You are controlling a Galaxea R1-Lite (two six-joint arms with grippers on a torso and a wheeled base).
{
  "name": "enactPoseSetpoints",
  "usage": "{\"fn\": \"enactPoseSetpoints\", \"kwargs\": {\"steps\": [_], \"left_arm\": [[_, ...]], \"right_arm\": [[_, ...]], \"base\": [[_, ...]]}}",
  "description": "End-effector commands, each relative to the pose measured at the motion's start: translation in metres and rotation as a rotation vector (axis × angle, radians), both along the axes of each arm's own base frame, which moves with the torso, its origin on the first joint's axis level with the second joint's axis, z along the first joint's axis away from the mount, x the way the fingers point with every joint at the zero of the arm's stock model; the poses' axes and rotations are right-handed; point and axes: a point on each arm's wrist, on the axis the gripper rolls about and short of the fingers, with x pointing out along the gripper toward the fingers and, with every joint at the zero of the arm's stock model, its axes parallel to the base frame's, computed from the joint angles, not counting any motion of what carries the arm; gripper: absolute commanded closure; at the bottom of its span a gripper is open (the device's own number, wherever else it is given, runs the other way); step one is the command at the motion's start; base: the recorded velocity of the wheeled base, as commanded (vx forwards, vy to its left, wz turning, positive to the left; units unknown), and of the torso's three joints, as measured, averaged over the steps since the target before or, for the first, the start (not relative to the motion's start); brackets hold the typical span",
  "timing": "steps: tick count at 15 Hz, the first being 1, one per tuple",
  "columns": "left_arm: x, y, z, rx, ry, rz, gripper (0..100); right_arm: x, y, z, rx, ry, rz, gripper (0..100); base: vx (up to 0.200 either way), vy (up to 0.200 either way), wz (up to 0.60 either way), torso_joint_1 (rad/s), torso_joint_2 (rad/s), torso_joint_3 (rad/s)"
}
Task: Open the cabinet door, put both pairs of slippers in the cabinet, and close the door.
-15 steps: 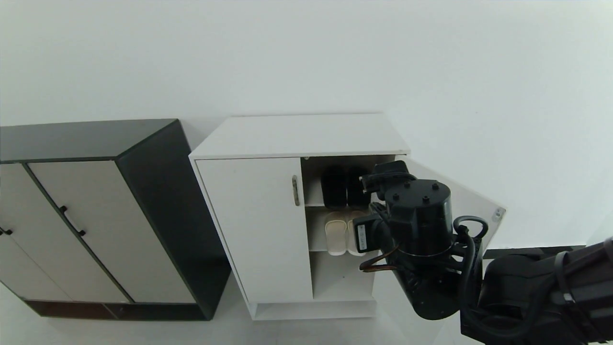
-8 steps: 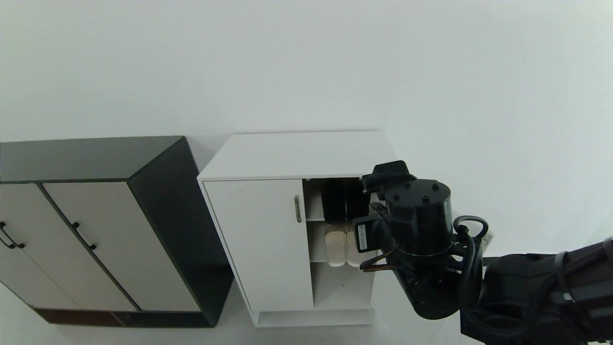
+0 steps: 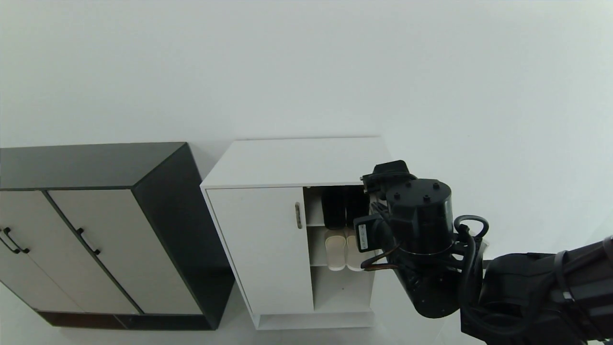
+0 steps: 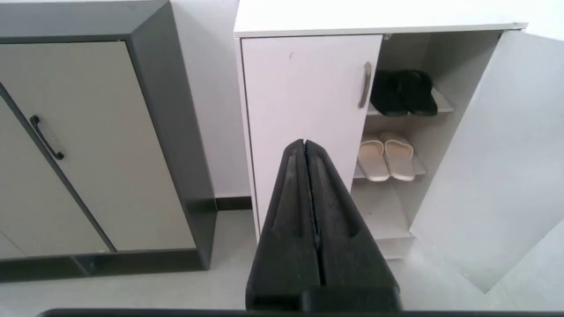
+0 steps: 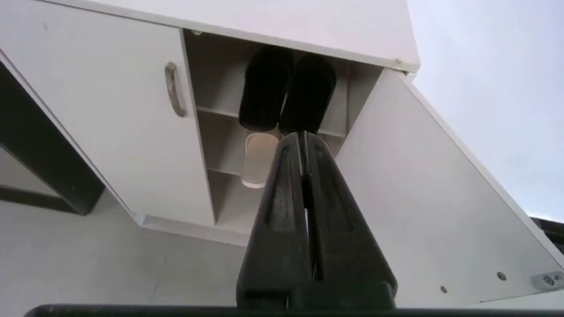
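Pale flooring [image 4: 227,264] is spreading before the cabinet [image 3: 297,163]. Clenched empty in front of it, left fingers [image 4: 295,202] and right fingers [image 5: 286,202] are hovering. Its door [image 4: 520,150] is hanging open, with white slippers [image 4: 388,158] and black slippers [image 4: 404,92] sitting shelved inside. A poorly aimed push is probably risking the door rebounding, or the fingers slipping past its edge.

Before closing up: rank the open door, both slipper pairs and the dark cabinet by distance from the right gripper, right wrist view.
1. Open door, beside the right gripper.
2. White slippers and black slippers, shelved ahead; too close to call.
3. Dark cabinet, on the robot's left.
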Motion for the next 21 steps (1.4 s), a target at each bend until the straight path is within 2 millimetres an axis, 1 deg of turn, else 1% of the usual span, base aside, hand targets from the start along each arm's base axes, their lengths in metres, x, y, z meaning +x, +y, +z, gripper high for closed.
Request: {"fn": "enactPoseSetpoints", "kwargs": {"steps": [1,6,7,9,11,12,13,16,19,21], "left_arm": [[0.0,0.0,0.0,0.0,0.001,0.0,100],[0.0,0.0,0.0,0.0,0.001,-0.001,100],[0.0,0.0,0.0,0.0,0.001,-0.001,100],[0.0,0.0,0.0,0.0,0.001,0.0,100],[0.0,0.0,0.0,0.0,0.001,0.0,100],[0.0,0.0,0.0,0.0,0.001,0.0,100],[0.0,0.0,0.0,0.0,0.001,0.0,100],[0.0,0.0,0.0,0.0,0.001,0.0,100],[0.0,0.0,0.0,0.0,0.001,0.0,100],[0.0,0.0,0.0,0.001,0.001,0.0,100]], "right_arm": [[-0.001,0.0,-0.003,-0.007,0.008,0.011,100],[-0.001,0.0,-0.003,-0.007,0.008,0.011,100],[0.0,0.001,-0.006,-0.014,0.012,0.011,100],[0.009,-0.003,-0.009,-0.021,0.018,-0.017,100],[0.022,-0.01,-0.008,-0.013,0.013,-0.049,100],[0.028,-0.014,-0.005,0.004,0.01,-0.034,100],[0.041,-0.021,0.002,0.032,0.003,-0.016,100],[0.067,-0.035,0.02,0.057,0.004,-0.071,100],[0.08,-0.037,0.038,0.127,0.086,-0.044,100],[0.09,-0.038,0.045,0.169,0.139,-0.027,100]], "base": [[0.0,0.0,0.0,0.0,0.0,0.0],[0.0,0.0,-0.6,0.003,0.0,0.003],[0.0,0.0,-0.6,0.012,0.0,-0.002],[0.0,0.0,-0.6,0.005,0.0,0.005],[0.0,0.0,0.0,0.0,0.0,0.0],[0.0,0.0,0.0,0.0,0.0,0.0],[0.0,0.0,0.0,0.0,0.0,0.0],[0.0,0.0,0.0,0.0,0.0,0.0],[-0.2,0.0,0.0,0.01,0.0,-0.002],[-0.2,0.0,0.0,-0.002,0.01,0.0]]}}
